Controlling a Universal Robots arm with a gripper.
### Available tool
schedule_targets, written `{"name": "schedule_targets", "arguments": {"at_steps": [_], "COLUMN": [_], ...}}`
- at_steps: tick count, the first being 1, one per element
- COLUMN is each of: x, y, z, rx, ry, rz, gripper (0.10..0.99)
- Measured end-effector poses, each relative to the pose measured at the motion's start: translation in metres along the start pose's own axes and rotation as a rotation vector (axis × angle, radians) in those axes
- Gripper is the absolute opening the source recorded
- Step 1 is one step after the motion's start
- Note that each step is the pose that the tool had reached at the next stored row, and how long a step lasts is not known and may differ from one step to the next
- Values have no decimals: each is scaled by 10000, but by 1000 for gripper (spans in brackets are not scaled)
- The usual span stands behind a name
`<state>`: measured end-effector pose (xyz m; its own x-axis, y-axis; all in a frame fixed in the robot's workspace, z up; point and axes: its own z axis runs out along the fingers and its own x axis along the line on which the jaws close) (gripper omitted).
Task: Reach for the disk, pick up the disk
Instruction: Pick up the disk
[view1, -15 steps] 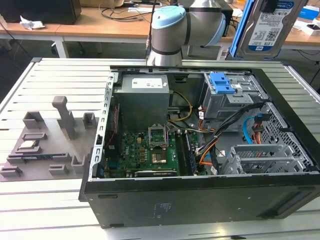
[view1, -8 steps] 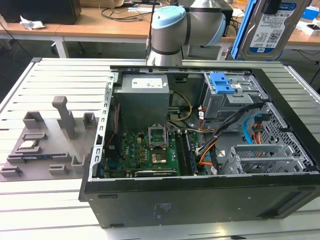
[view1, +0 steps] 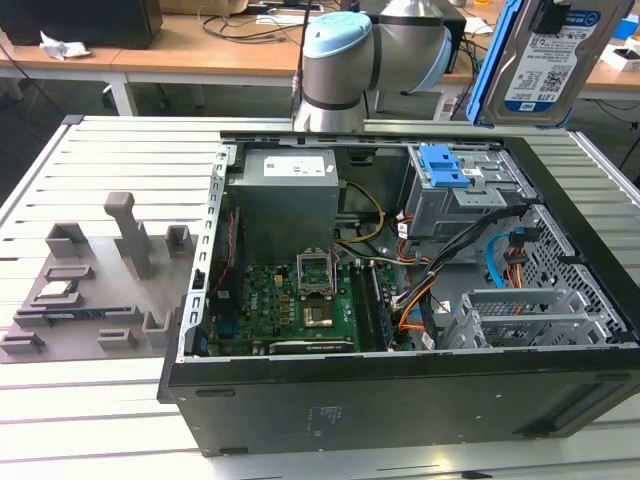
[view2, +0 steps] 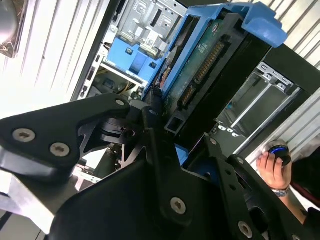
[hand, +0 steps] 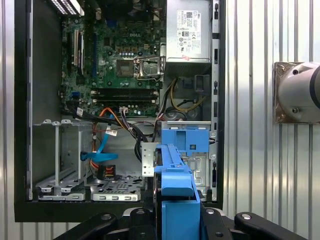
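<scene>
Pick-up looked done: the black end effector (hand: 178, 225) was clamped shut on the flat silver-grey metal disk with blue plastic side bracket (view1: 545, 60), held upright in the air at the exterior view's far right, above the open black computer case (view1: 400, 400) and clear of its grey metal drive bay (view1: 470, 200).

A pale slatted metal table (view1: 110, 150) stands before wooden desks (view1: 190, 55) strewn with cables (view1: 255, 22).
</scene>
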<state>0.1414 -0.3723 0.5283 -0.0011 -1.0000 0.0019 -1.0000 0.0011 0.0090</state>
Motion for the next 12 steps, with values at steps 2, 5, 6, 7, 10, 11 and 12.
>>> {"name": "schedule_targets", "arguments": {"at_steps": [2,5,6,7,10,11,12], "x": [31,76,87,99,135,151,161], "y": [0,0,0,0,0,0,0], "z": [0,0,0,0,0,0,0], "rx": [1,1,0,0,0,0,0], "ry": [0,1,1,0,0,0,1], "rz": [0,0,0,0,0,0,0], "gripper": [365,365,365,365,365,365,365]}}
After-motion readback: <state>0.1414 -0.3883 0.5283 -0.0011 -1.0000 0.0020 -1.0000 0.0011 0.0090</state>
